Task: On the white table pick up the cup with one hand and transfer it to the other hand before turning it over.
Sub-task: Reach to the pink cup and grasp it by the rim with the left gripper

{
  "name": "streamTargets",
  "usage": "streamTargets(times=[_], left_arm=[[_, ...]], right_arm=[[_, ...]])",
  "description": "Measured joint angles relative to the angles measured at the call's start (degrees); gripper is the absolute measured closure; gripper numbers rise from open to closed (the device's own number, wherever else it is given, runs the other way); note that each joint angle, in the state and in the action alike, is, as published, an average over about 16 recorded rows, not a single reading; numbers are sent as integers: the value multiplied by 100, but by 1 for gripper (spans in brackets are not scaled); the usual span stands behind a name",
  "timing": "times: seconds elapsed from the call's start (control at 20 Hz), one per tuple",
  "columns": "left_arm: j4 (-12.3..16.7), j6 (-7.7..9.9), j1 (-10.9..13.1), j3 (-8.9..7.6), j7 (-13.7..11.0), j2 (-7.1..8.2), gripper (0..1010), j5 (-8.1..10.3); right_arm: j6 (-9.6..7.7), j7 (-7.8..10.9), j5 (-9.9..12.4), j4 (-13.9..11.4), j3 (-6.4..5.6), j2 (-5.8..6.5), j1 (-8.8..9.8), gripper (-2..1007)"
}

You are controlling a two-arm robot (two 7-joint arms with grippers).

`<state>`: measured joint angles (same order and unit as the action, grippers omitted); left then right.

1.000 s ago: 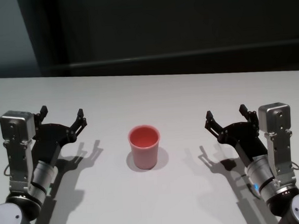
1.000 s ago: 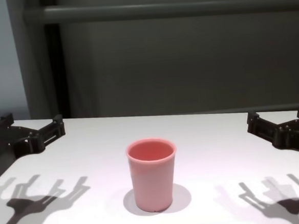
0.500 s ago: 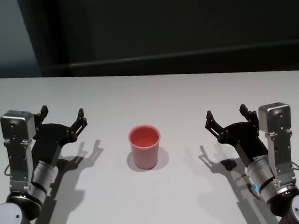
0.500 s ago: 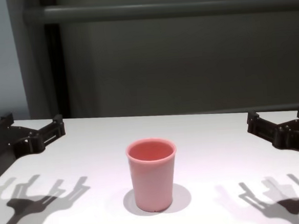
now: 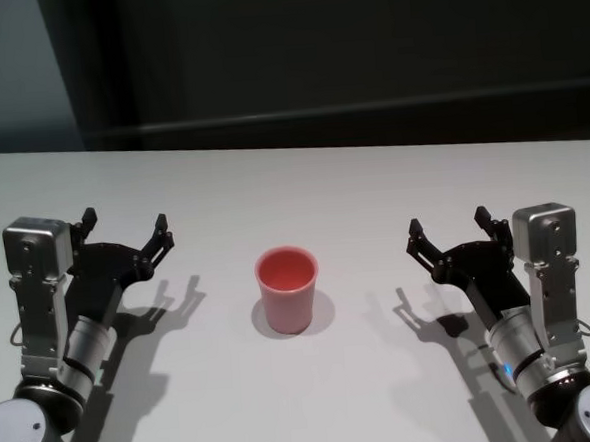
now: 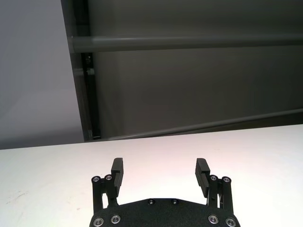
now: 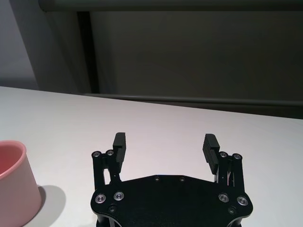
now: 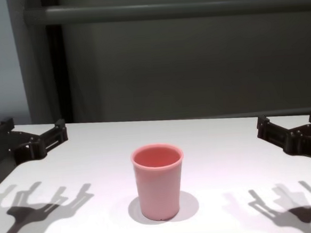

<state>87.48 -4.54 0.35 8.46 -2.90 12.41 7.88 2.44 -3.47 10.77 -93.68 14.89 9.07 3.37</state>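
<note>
Lighting is pretty harsh here: the white tabletop (image 5: pixel 303 190) is lit bright from above and a bit behind, almost blown out, while the wall behind it sits in deep gloom. Shadows are crisp. Each claw throws a hard dark copy of its fingers onto the surface just beside and below itself, left claw (image 5: pixel 123 231) and right claw (image 5: pixel 448 228) alike, and in the chest view those shadows look doubled, so probably more than one lamp. The cup (image 8: pixel 158 180), between the two claws, has a soft round shadow hugging its base. Wrist views are sharp on the claw fingers (image 6: pixel 117 172), and the background bar looks slightly soft.
</note>
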Motion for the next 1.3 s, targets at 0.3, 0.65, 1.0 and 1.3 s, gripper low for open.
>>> streamTargets(times=[0.3, 0.65, 1.0, 1.3], left_arm=[[0, 0, 0, 0, 0, 0, 7, 0], [0, 0, 0, 0, 0, 0, 7, 0], [0, 0, 0, 0, 0, 0, 7, 0], [0, 0, 0, 0, 0, 0, 7, 0]], right_arm=[[0, 0, 0, 0, 0, 0, 0, 5], [0, 0, 0, 0, 0, 0, 0, 5], [0, 0, 0, 0, 0, 0, 0, 5], [0, 0, 0, 0, 0, 0, 0, 5]])
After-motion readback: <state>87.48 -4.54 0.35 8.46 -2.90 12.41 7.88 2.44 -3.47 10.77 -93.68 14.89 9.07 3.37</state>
